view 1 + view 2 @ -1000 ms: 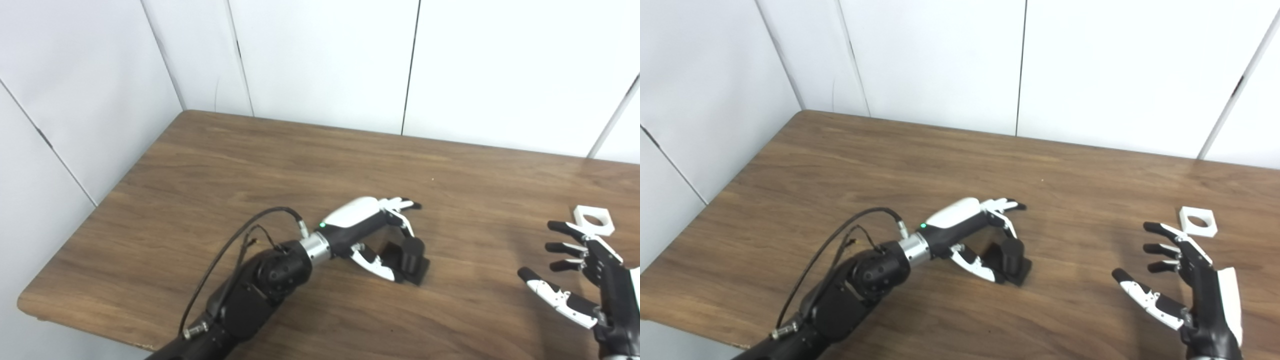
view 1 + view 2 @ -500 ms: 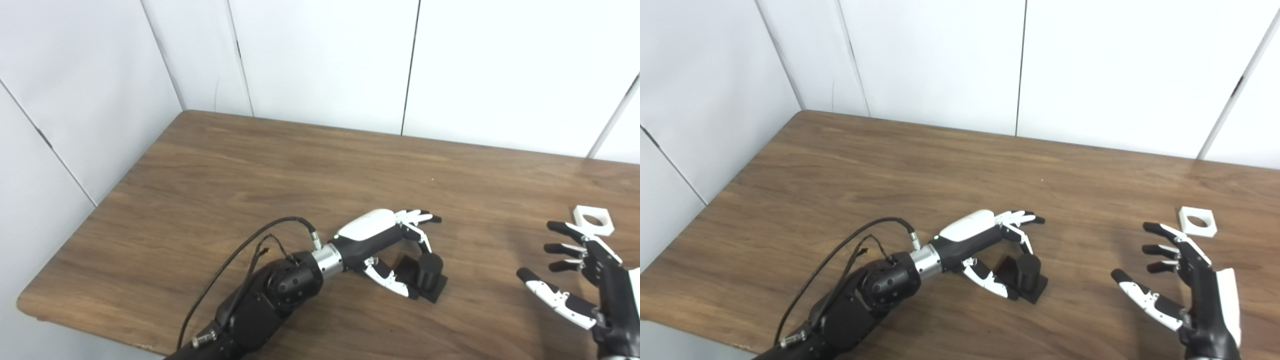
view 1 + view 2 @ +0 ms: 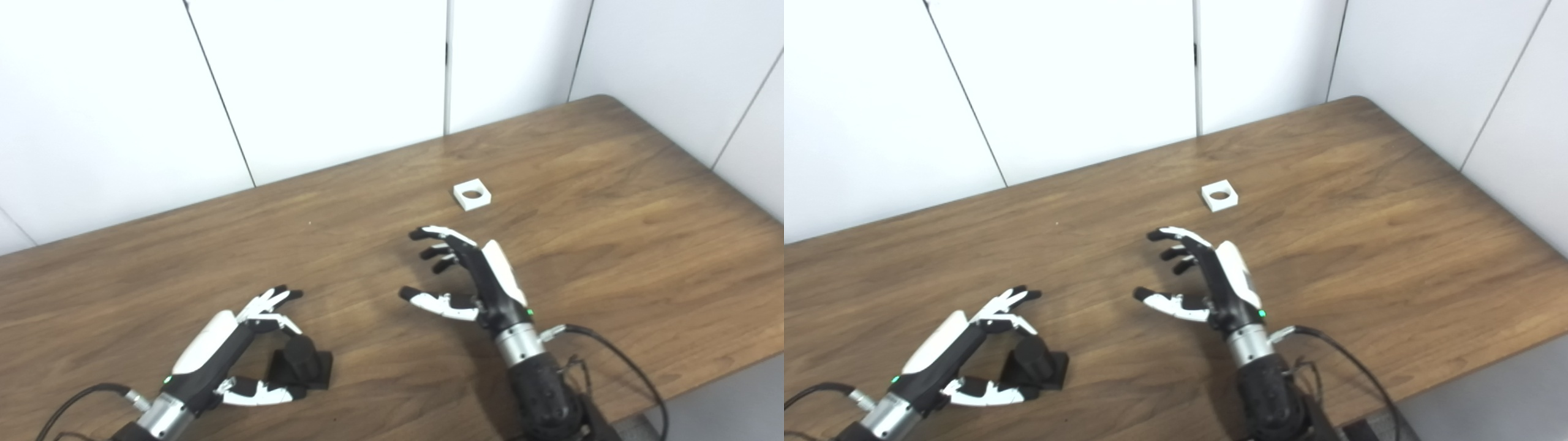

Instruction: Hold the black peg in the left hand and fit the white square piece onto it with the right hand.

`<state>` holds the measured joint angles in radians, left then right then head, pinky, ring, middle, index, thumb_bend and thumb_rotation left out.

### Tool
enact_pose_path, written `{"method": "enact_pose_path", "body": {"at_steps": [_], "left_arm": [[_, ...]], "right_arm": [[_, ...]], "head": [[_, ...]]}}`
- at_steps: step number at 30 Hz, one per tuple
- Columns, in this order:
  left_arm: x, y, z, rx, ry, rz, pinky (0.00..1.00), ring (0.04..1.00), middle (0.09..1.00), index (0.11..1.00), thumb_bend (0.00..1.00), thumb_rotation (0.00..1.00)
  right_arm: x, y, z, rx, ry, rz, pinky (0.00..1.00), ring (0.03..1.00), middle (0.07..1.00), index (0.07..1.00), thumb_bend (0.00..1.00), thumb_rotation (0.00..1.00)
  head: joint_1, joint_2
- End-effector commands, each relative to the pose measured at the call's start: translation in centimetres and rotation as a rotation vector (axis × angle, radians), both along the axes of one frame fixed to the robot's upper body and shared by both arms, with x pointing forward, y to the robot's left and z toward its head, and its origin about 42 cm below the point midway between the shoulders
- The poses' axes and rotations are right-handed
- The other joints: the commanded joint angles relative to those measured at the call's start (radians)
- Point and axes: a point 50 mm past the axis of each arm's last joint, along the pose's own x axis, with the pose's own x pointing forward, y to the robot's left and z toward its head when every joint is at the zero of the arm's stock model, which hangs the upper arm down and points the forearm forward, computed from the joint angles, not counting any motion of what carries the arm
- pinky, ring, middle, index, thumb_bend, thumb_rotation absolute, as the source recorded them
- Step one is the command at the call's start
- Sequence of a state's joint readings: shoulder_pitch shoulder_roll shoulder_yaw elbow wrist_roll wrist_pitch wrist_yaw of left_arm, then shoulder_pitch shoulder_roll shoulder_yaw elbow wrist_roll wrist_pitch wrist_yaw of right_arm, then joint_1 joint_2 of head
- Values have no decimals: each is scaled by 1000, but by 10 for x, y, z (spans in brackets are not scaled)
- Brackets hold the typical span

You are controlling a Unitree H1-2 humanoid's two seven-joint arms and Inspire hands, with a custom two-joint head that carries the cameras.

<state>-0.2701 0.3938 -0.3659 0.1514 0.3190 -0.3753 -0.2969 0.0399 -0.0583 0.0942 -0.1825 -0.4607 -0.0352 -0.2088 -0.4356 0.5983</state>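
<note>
The black peg (image 3: 300,366), a short cylinder on a square base, stands on the wooden table (image 3: 612,202) at the near left. My left hand (image 3: 228,350) grips it between the thumb and a bent finger: fingers arch over its left side and the thumb lies along the base's near edge. The white square piece (image 3: 472,194) with a round hole lies flat at the middle back; it also shows in the right eye view (image 3: 1219,195). My right hand (image 3: 470,277) is open with fingers spread, hovering in front of the white piece and clear of it.
White wall panels (image 3: 318,79) close the table's far side and right side. The table's near right edge (image 3: 729,367) drops off beside my right arm. A black cable (image 3: 618,352) loops from the right wrist.
The whole picture has swung to the right, so the camera moved. Before that, the left hand and peg slid a little rightward together. The right hand stays open, short of the white piece.
</note>
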Motion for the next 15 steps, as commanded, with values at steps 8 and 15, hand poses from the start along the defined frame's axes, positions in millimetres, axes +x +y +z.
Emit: {"method": "enact_pose_path", "body": {"at_steps": [8, 15], "left_arm": [[4, 4, 0, 44, 19, -31, 1000, 997, 938, 491, 521, 59], [0, 4, -1, 40, 33, -30, 1000, 999, 938, 491, 520, 56]], "right_arm": [[1, 10, 7, 32, -66, -20, 556, 682, 804, 735, 572, 284], [13, 0, 23, -15, -127, -19, 550, 665, 788, 725, 582, 228]], "head": [[-4, 4], [-1, 5]]}}
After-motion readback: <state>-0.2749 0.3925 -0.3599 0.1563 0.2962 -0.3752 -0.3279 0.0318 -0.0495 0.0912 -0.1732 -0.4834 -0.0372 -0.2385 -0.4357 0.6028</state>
